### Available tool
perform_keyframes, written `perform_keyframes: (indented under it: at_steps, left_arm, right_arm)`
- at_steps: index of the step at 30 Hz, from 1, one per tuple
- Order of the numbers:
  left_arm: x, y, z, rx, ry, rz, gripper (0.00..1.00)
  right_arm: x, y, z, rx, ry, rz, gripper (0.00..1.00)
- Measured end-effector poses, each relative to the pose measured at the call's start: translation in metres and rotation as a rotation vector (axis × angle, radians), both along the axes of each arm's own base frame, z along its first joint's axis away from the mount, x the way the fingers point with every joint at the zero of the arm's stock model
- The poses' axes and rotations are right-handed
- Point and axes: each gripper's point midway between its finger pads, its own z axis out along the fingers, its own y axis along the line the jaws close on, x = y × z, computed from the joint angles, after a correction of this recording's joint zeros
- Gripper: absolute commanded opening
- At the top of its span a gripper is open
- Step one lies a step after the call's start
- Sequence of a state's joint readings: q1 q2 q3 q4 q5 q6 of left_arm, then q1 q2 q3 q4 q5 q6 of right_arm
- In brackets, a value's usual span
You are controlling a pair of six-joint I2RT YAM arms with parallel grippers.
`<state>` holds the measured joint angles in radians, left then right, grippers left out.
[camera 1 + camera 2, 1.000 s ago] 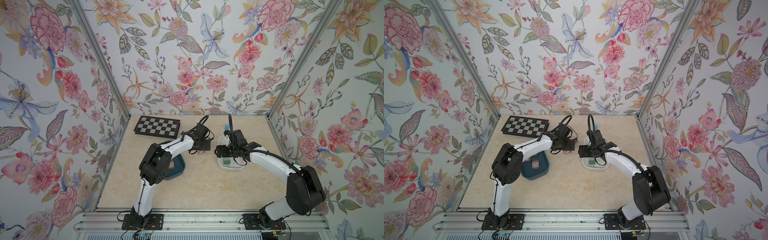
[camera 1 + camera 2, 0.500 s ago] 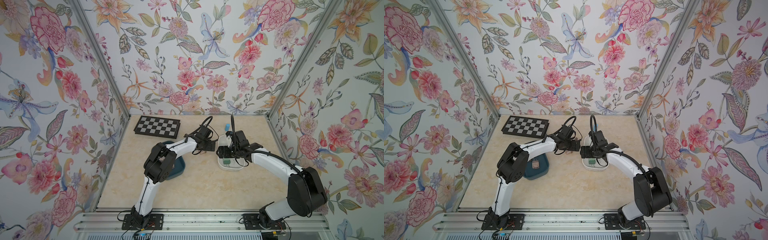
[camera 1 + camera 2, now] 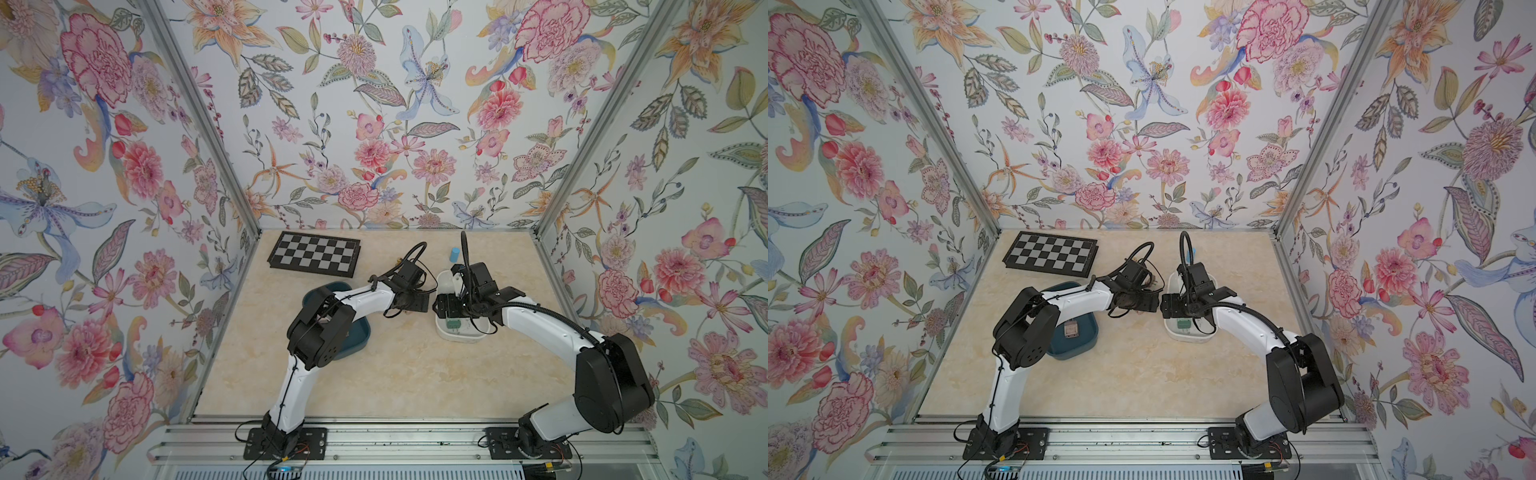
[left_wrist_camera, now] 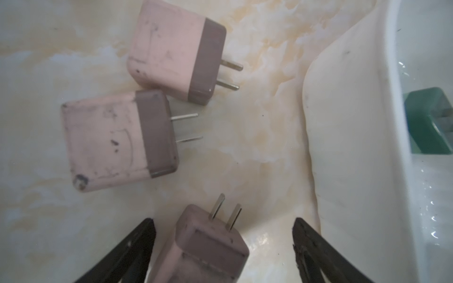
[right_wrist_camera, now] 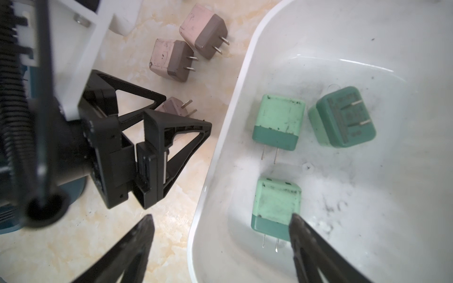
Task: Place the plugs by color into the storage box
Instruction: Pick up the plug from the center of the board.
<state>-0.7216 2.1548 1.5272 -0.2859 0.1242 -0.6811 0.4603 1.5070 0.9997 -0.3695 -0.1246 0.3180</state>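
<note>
Over the last second my left arm has swung off the back of the marbled cream bench (image 3: 395, 374) toward the middle. That has brought the left tool (image 4: 223, 221) down over the loose plugs, while the right arm has hardly shifted.

Furthest left, the dark teal plastic bin (image 3: 359, 338) sits half under the left elbow. In a top view one binned pink plug (image 3: 1071, 329) lies inside it, and the arm hides the rest of the bin.

Next, the left tool stands wide, a jaw on either side of the nearest dusty-pink cube plug (image 4: 203, 245), brown-faced with two metal prongs. There is a gap on both sides, so nothing is gripped yet. A second pink plug (image 4: 115, 139) and a third pink plug (image 4: 171, 51) lie on their sides just beyond it, close together.

Right of them stands the white plastic tub (image 5: 220, 137), holding three mint-green cube plugs (image 5: 278, 125). The right tool (image 5: 221, 216) hovers over the tub's rim, jaws wide apart and empty.

I judge the greens sorted and the pinks part done, with this move setting up the next pink pick. The tub wall sits close to one left jaw, so I'd watch for a snag as it closes.
</note>
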Motion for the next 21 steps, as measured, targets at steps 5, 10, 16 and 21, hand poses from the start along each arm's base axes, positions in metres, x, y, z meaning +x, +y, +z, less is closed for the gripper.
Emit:
perform_keyframes:
  at_steps: [5,10,16,21]
  left_arm:
    - [-0.003,0.004,-0.002,0.026,0.001,0.004,0.77]
    - [-0.009,0.008,-0.004,0.084,0.014,-0.004,0.67]
    - [-0.016,0.011,-0.008,0.143,0.027,-0.014,0.53]
    - [-0.015,0.015,-0.009,0.160,0.023,-0.003,0.42]
  right_arm:
    - [0.001,-0.002,0.000,0.000,0.000,-0.006,0.88]
    - [0.002,-0.005,0.001,0.002,-0.004,-0.014,0.88]
    - [0.000,-0.010,0.004,0.006,-0.011,-0.024,0.88]
    - [0.000,-0.010,0.004,0.005,-0.011,-0.024,0.88]
